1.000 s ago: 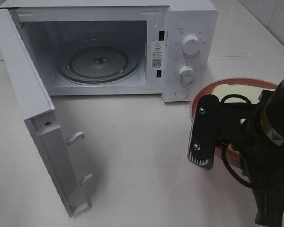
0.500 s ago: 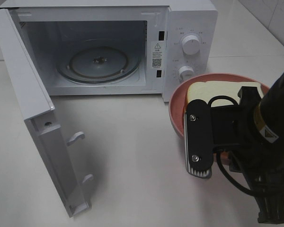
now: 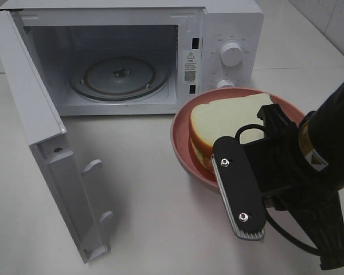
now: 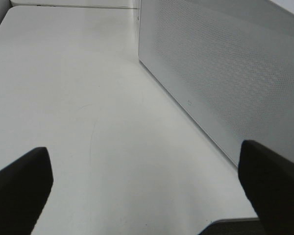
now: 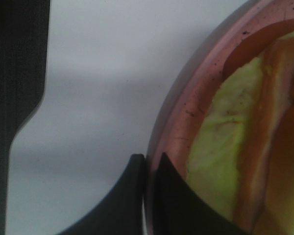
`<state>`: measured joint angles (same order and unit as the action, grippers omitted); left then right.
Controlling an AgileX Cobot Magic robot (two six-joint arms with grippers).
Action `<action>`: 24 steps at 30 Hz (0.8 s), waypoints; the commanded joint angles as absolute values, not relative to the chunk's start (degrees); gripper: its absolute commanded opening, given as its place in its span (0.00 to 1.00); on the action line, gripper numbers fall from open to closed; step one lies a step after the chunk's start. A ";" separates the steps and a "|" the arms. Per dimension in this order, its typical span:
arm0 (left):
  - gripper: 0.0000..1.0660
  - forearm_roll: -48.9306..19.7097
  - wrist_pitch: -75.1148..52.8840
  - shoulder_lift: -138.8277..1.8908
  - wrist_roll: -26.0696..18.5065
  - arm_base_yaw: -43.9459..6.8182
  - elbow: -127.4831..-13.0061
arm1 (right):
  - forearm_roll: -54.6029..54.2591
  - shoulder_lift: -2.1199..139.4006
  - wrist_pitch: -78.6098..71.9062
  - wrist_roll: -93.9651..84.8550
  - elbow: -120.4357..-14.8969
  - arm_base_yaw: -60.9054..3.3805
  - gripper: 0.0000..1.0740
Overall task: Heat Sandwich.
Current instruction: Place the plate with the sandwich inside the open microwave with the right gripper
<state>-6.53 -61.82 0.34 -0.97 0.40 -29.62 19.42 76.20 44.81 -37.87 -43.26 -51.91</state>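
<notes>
— Where is the sandwich?

— On the pink plate, outside the microwave. The plate sits in front of the control panel, just right of the open cavity. From the high camera it covers the lower dial, and only the upper knob shows in full.

— And the claw on that side?

— The right gripper is pinching the plate's rim. One finger is inside the rim and one outside, pressed together with only the thin edge between them. It touches the plate, not the bread. In the wrist view the sandwich's pale green-yellow and brown filling lies just beyond the inner finger.

— Is the plate resting on the table?

— I cannot tell for sure. It looks tipped, with a shadow under its near edge.

— What about the oven?

— Its door is swung wide to the left, and the glass turntable inside is bare.

— And the other arm?

— The left gripper is spread wide with nothing between its fingers. It hangs over the white table beside a grey perforated panel of the microwave. It is out of the high camera's view.
</notes>
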 commanded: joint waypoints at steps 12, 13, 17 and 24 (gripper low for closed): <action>0.92 -6.70 -61.25 1.43 -0.92 0.11 -29.45 | 19.82 75.69 39.88 -43.09 -43.66 -52.14 0.01; 0.92 -6.70 -61.25 1.43 -0.92 0.11 -29.45 | 19.82 75.69 39.88 -43.09 -43.66 -52.14 0.01; 0.92 -6.70 -61.25 1.43 -0.92 0.11 -29.45 | 18.85 75.69 38.50 -44.40 -43.66 -52.14 0.01; 0.92 -6.70 -61.25 1.43 -0.92 0.11 -29.45 | 18.96 75.69 38.73 -53.86 -43.66 -51.97 0.01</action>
